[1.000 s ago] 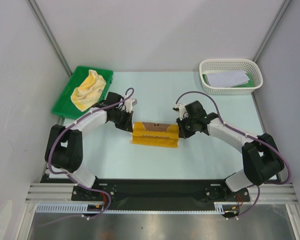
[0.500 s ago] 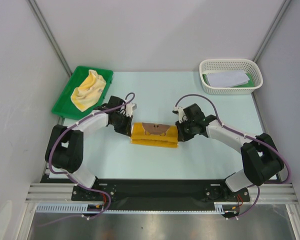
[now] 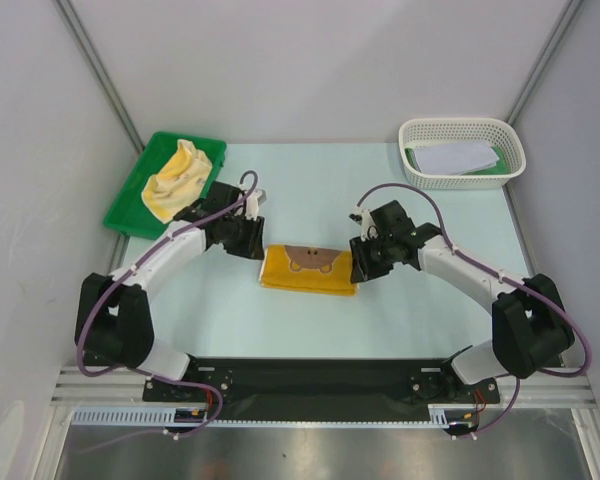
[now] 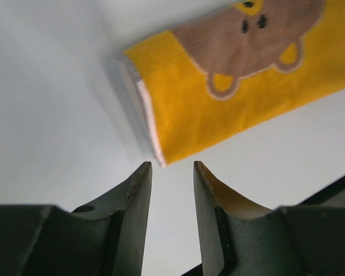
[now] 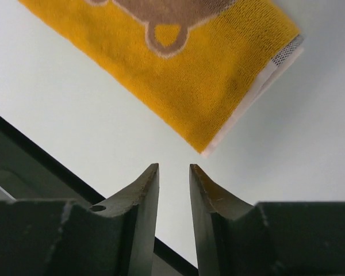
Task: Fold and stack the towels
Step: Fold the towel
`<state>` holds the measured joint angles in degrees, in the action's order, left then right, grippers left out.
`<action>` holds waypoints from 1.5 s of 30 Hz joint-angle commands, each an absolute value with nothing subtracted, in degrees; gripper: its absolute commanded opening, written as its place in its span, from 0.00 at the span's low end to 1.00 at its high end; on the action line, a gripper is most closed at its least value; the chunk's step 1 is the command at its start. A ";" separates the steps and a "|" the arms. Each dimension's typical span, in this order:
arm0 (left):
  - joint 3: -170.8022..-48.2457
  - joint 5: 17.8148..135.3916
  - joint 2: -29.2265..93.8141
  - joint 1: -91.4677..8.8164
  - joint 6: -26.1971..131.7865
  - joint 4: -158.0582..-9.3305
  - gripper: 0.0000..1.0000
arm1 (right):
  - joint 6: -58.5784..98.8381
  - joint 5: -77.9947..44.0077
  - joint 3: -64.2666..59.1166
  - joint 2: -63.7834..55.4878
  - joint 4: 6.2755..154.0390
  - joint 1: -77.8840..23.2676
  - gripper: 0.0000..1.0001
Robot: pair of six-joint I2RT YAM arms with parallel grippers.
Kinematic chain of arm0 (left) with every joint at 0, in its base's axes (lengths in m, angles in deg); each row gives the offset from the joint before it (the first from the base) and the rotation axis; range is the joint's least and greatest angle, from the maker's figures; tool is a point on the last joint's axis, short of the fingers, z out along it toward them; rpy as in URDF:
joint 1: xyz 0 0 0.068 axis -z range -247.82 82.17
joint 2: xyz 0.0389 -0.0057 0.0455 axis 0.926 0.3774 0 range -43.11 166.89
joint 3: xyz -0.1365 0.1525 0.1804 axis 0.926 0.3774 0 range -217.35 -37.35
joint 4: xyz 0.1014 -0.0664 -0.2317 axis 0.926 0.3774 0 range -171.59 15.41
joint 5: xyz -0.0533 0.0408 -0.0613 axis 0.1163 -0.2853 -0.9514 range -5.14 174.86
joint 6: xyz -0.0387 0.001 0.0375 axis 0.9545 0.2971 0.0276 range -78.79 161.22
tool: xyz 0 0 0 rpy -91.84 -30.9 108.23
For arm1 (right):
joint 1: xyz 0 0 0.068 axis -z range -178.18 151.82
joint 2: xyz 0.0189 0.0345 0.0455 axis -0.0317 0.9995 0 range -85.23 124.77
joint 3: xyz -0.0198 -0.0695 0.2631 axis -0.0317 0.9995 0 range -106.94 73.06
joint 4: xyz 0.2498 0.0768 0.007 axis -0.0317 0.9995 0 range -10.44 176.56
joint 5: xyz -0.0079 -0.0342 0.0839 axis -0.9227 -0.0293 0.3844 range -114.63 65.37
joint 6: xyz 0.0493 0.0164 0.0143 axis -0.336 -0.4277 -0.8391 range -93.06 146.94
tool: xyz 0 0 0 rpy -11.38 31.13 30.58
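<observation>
A folded yellow towel with a brown bear print (image 3: 308,269) lies flat in the middle of the table; its left end shows in the left wrist view (image 4: 218,98) and its right end in the right wrist view (image 5: 184,63). My left gripper (image 3: 254,242) (image 4: 171,167) hangs open just off the towel's left corner, nothing between its fingers. At the towel's right corner my right gripper (image 3: 360,262) (image 5: 173,168) is open too and empty. A crumpled pale yellow towel (image 3: 177,180) lies in the green tray. White and green folded towels (image 3: 458,160) rest in the mesh basket.
The green plastic tray (image 3: 130,200) sits at the back left of the table, the white mesh basket (image 3: 462,131) at the back right. White enclosure walls stand on both sides. A black rail (image 3: 310,375) with the arm bases runs along the near edge.
Both grippers have opened and let go of the bear towel's ends. The towel now lies flat on the table and both grippers have backed slightly away from it.
</observation>
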<state>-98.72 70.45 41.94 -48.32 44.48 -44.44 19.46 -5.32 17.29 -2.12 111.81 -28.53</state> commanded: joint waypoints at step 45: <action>-105.30 75.90 63.07 -47.61 66.70 -58.74 0.39 | 11.04 -16.64 17.16 12.69 91.16 -25.34 0.25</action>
